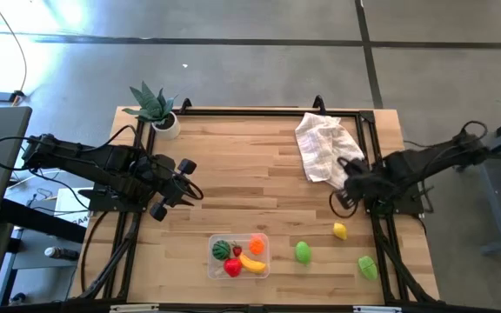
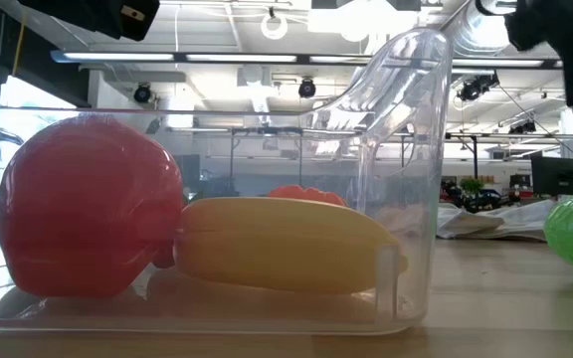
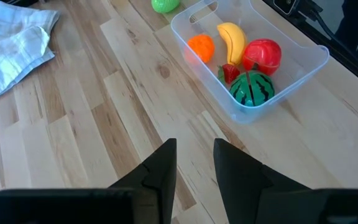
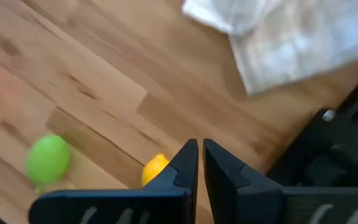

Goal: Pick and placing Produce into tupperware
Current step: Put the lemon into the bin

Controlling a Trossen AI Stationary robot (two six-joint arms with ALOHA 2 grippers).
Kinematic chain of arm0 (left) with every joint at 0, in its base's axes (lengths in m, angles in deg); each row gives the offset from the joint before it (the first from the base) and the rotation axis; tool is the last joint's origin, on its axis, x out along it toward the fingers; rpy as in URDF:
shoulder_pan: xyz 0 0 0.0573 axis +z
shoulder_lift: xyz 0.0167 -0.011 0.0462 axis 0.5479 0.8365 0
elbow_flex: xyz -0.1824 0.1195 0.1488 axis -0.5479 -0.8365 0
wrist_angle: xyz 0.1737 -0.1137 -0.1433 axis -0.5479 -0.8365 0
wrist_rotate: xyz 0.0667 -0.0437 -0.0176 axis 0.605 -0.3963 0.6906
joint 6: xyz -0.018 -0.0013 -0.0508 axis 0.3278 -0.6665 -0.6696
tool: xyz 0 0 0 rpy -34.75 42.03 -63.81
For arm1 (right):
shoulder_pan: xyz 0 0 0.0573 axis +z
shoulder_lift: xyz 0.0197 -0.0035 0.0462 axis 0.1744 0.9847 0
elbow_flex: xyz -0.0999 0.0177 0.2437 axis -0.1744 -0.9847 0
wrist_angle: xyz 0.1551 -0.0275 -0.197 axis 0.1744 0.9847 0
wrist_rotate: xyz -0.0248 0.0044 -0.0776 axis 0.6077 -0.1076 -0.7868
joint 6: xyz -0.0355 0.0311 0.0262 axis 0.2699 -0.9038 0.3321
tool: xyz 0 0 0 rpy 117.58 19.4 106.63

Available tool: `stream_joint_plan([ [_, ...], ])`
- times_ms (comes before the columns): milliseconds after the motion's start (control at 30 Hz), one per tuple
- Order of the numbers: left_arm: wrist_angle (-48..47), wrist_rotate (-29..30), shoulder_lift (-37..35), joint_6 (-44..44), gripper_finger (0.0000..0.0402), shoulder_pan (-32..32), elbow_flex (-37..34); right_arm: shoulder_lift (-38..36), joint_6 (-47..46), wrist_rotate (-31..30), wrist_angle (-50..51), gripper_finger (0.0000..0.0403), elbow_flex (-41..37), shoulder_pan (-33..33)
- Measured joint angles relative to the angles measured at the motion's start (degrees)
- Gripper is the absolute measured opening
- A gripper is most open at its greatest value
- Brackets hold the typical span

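while cloth (image 1: 323, 148) lies beside right claw (image 1: 344, 193), plant (image 1: 155, 107) stands at corner.

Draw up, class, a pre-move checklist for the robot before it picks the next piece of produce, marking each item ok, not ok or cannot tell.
1. Tupperware upright on the table: ok.
2. Room left inside beside the banana and watermelon: ok.
3. Lemon lying free on the wood, nothing on top: ok.
4. Right gripper open for a pick: not ok, shut and empty.
5. Left gripper clear of the container: ok, shut, held back over bare wood.
6. Cloth away from the two green pieces: ok.
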Motion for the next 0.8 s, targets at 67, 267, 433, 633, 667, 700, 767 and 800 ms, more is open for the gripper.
stream_joint_plan([
  [67, 0.0, 0.0, 0.0, 0.0, 0.0095, 0.0, 0.0, 0.0, -3.0, 1.3, -2.4, 0.0016, -3.2, 2.1],
  [267, 0.0, 0.0, 0.0, 0.0, 0.0095, 0.0, 0.0, 0.0, -10.1, 6.0, -8.7, 0.0021, -10.2, 7.8],
  [433, 0.0, 0.0, 0.0, 0.0, 0.0095, 0.0, 0.0, 0.0, -15.3, 9.3, -13.2, 0.0061, -14.5, 11.0],
  [633, 0.0, 0.0, 0.0, 0.0, 0.0095, 0.0, 0.0, 0.0, -20.7, 9.5, -14.5, 0.0128, -15.6, 12.9],
  [667, 0.0, 0.0, 0.0, 0.0, 0.0095, 0.0, 0.0, 0.0, -21.1, 9.1, -14.7, 0.0137, -15.6, 13.0],
  [700, 0.0, 0.0, 0.0, 0.0, 0.0095, 0.0, 0.0, 0.0, -21.5, 8.6, -15.0, 0.0145, -15.6, 13.2],
  [767, 0.0, 0.0, 0.0, 0.0, 0.0095, 0.0, 0.0, 0.3, -21.7, 7.9, -16.2, 0.0157, -15.6, 13.5],
  [800, 0.0, 0.0, 0.0, 0.0, 0.0095, 0.0, 0.0, 0.6, -21.8, 7.8, -17.1, 0.0162, -15.6, 13.5],
])
